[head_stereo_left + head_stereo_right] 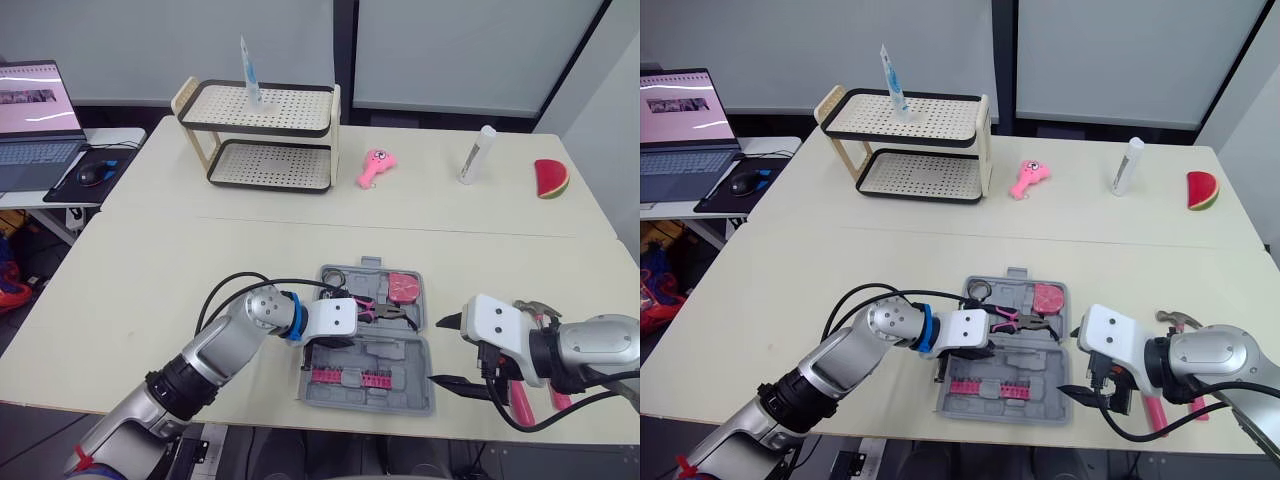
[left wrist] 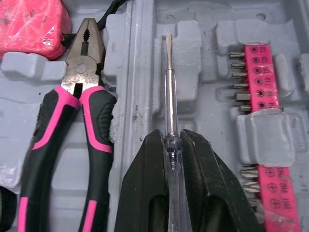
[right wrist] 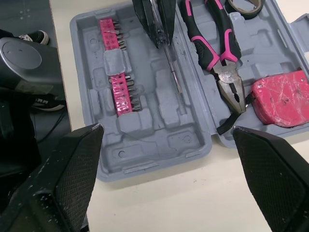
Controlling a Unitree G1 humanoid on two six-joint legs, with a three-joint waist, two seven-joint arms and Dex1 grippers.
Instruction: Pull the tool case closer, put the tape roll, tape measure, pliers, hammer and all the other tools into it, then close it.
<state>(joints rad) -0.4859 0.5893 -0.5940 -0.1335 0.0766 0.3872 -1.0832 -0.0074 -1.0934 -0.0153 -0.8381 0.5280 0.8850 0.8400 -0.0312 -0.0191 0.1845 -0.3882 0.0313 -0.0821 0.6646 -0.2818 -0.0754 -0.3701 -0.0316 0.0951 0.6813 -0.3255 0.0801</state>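
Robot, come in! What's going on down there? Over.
Left gripper shut on screwdriver, inside open tool case. Right gripper open beside case. Pliers, tape measure, tape roll in; hammer on table.

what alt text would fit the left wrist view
The left gripper is shut on a clear-handled screwdriver, whose shaft lies along a slot of the open grey case. Pink-and-black pliers and a pink tape measure sit to one side of it, a pink bit strip to the other.
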